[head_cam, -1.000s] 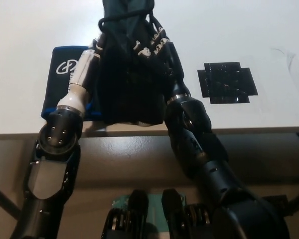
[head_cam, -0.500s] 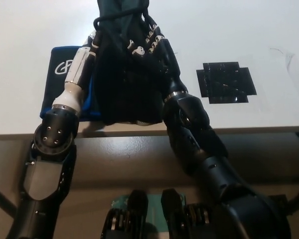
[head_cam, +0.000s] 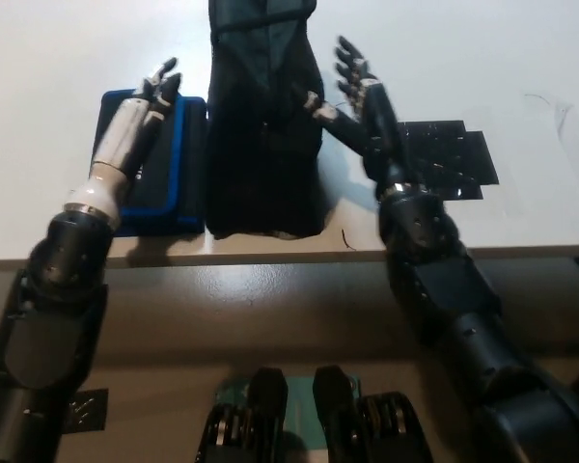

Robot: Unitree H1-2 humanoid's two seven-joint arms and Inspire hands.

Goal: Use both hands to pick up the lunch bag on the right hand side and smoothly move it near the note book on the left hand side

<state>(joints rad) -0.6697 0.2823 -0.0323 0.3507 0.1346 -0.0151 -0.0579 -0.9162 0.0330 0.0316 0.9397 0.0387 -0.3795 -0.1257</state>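
Note:
The dark lunch bag (head_cam: 263, 125) stands on the white table (head_cam: 482, 58), its left side touching the blue-edged notebook (head_cam: 170, 183). My white left hand (head_cam: 152, 89) is open above the notebook, off the bag's left side. Right of the bag, my black right hand (head_cam: 352, 92) is open with fingers spread, its thumb still overlapping the bag's right side. Neither hand holds anything.
A black cross-shaped tape mark (head_cam: 442, 159) lies on the table to the right of my right hand. The table's front edge (head_cam: 289, 256) runs across the picture just below the bag and notebook.
Both hands have let go of the lunch bag and moved outward, left hand to the left, right hand to the right. The bag now stands free beside the notebook.

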